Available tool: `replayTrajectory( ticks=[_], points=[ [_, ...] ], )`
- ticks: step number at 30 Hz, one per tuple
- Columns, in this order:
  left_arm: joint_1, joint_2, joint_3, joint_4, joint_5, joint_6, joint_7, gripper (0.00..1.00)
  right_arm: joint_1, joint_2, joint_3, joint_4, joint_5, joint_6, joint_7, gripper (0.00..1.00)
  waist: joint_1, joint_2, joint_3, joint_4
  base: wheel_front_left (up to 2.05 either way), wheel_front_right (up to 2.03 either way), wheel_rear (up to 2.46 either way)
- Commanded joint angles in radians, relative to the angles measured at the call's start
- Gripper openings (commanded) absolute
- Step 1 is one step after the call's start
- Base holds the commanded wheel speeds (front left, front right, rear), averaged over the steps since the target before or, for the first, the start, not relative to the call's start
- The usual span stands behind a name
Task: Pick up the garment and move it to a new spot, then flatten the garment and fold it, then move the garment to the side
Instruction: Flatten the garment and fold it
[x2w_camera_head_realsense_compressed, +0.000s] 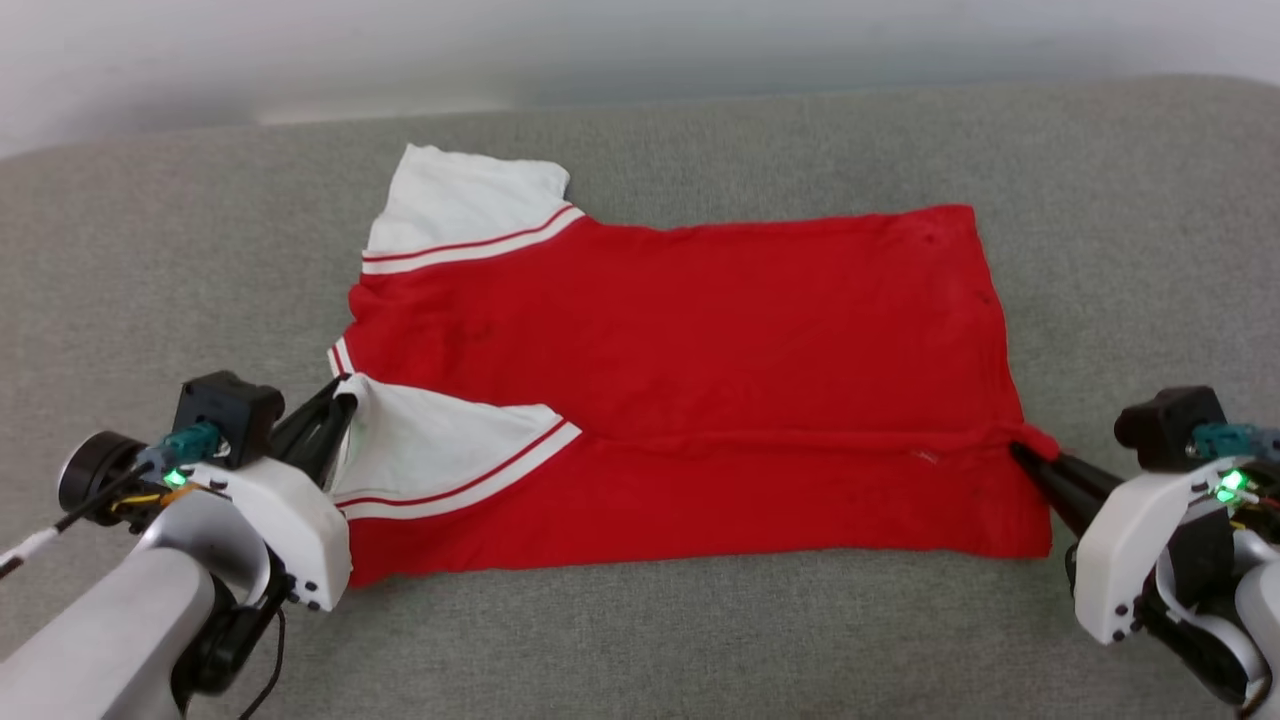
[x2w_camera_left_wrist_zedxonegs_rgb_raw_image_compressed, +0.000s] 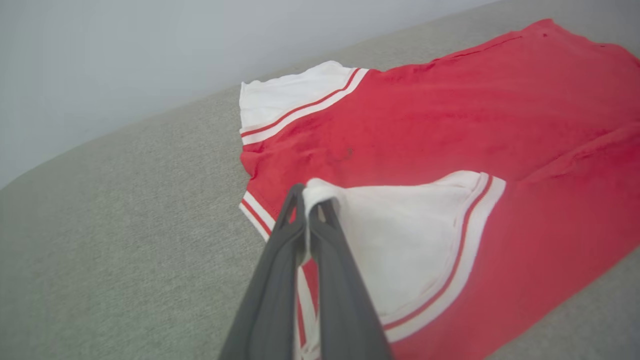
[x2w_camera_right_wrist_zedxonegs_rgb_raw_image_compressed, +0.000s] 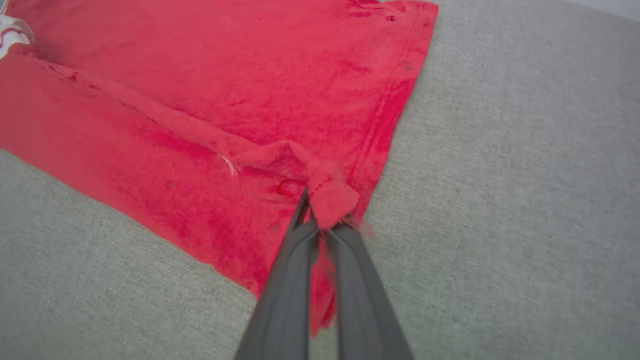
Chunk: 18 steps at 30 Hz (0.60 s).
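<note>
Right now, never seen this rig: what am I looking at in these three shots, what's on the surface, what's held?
It's a two-armed robot folding a shirt. The wide shot comes from a camera on its head, looking down at a grey padded surface. The other two come from cameras on each wrist, looking along that arm's two dark fingers.

On the surface lies a red shirt with white sleeves and red-striped trim, spread sideways with its near edge partly folded over.

The left gripper is shut on the near white sleeve; the left wrist view shows white cloth pinched between its fingers.

The right gripper is shut on the hem corner at the shirt's other end, seen bunched at the fingertips in the right wrist view.

So both arms hold the same folded edge, one at each end.
</note>
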Motion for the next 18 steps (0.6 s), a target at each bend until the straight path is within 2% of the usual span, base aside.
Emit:
replayTrajectory(
  ticks=[1, 9, 18],
  points=[
    [-0.030, -0.015, -0.004, 0.033, 0.009, -0.018, 0.001, 0.00, -0.034, 0.003, 0.001, 0.016, 0.002, -0.001, 0.001, 0.00, -0.0002, 0.0000, 0.041, -0.007, 0.00, 0.00, 0.00],
    [-0.091, -0.069, -0.044, 0.197, 0.014, -0.093, 0.016, 0.00, -0.115, 0.002, 0.060, 0.107, 0.010, -0.001, 0.039, 0.00, -0.0002, 0.0000, 0.094, -0.009, 0.00, 0.00, 0.00],
    [-0.111, -0.129, -0.083, 0.359, -0.001, -0.160, 0.020, 0.00, -0.150, 0.003, 0.128, 0.175, 0.055, -0.001, 0.017, 0.00, -0.0002, 0.0000, 0.077, -0.005, 0.00, 0.00, 0.00]
  ],
)
